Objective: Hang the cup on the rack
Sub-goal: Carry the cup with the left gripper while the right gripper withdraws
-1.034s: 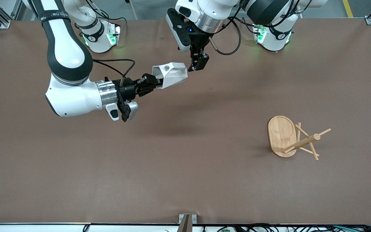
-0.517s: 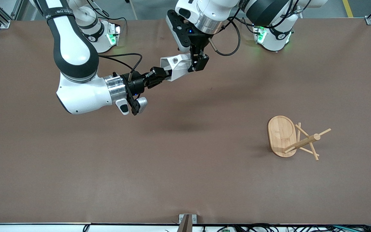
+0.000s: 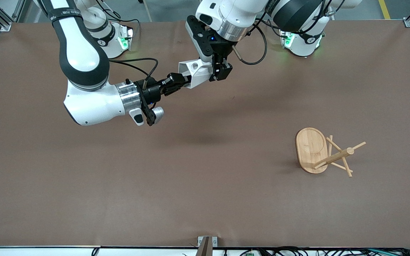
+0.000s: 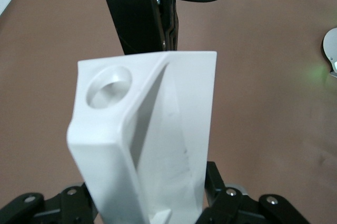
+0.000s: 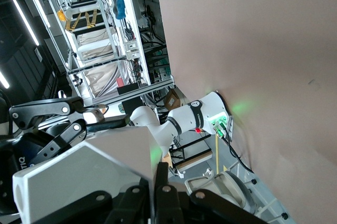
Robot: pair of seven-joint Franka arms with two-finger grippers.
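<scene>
- The cup (image 3: 195, 73) is held up in the air over the bench (image 3: 84, 185), well apart from the rack (image 3: 324, 153), toward the robots' bases and the middle of the bench.
- The right gripper (image 3: 176, 82) pinches the cup at one end; in the right wrist view its fingers (image 5: 158, 192) press on the white wall.
- The left gripper (image 3: 219, 71) has closed in on the cup's opposite end. In the left wrist view the cup (image 4: 147, 134) sits between its fingers (image 4: 221, 203), but whether they already press on it cannot be told.
- The rack lies tipped on its side, oval base on edge and post and pegs pointing toward the left arm's end of the bench.
- The cup looks like a stiff, light, hollow plastic shell with smooth flat facets. It should not give under the fingers, but it may slip or twist if pinched across slanted faces.
- Best hold, by judgement: two parallel flat walls near the narrow end, leaving the round hole (image 4: 109, 87) clear for a peg.
- The rack likely needs standing upright before hanging.
</scene>
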